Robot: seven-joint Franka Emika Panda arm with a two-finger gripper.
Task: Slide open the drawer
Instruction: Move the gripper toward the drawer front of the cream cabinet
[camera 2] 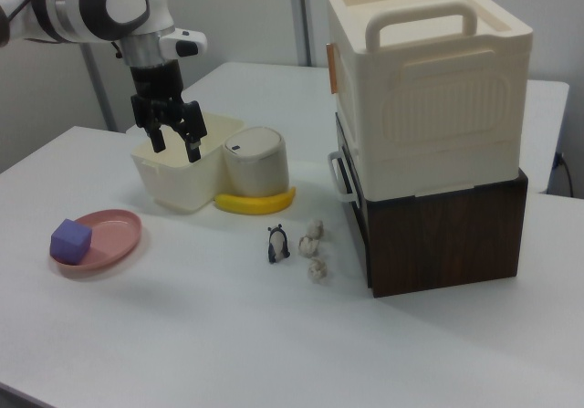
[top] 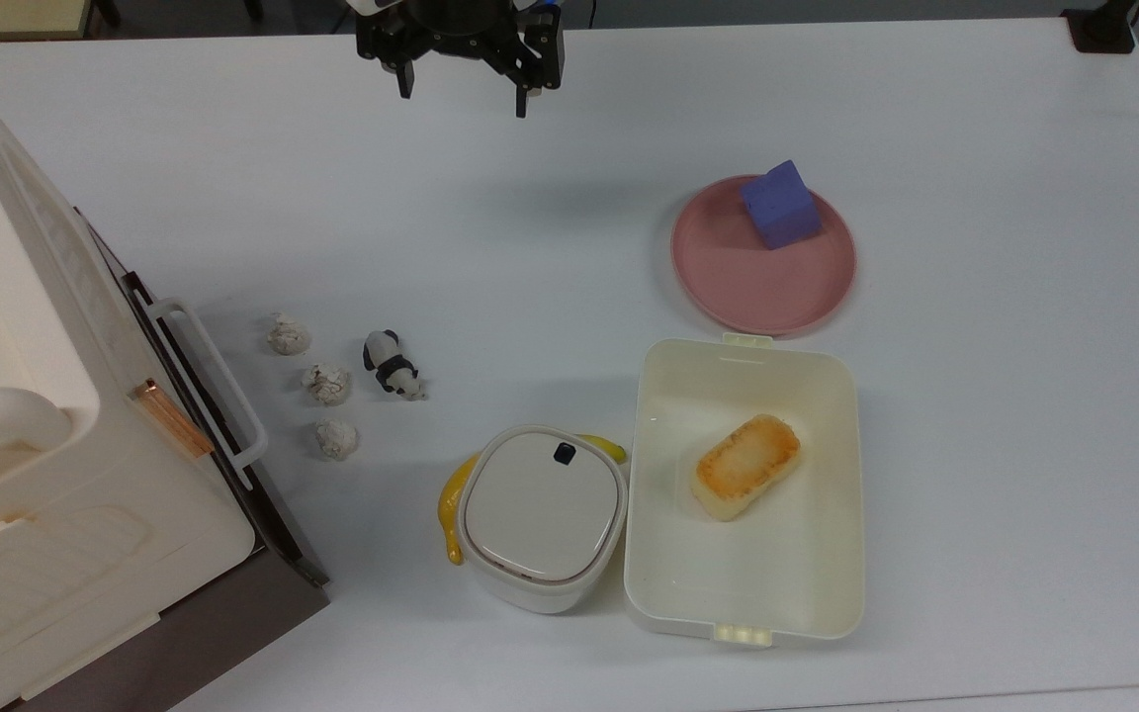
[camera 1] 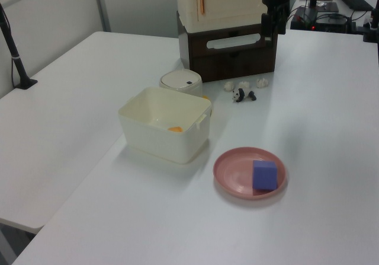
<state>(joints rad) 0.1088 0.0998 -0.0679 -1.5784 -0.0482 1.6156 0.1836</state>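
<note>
Nothing is done yet: my tool [top: 461,94] hangs empty with fingers spread wide at the worktop's [top: 569,198] far edge, well apart from the drawer [top: 196,381], shut at the top view's left.

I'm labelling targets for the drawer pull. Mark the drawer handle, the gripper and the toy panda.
drawer handle [top: 217,381], top view, middle of the white bar.
gripper [top: 463,97], top view, midway between its open jaws.
toy panda [top: 390,363], top view, its body.
</note>
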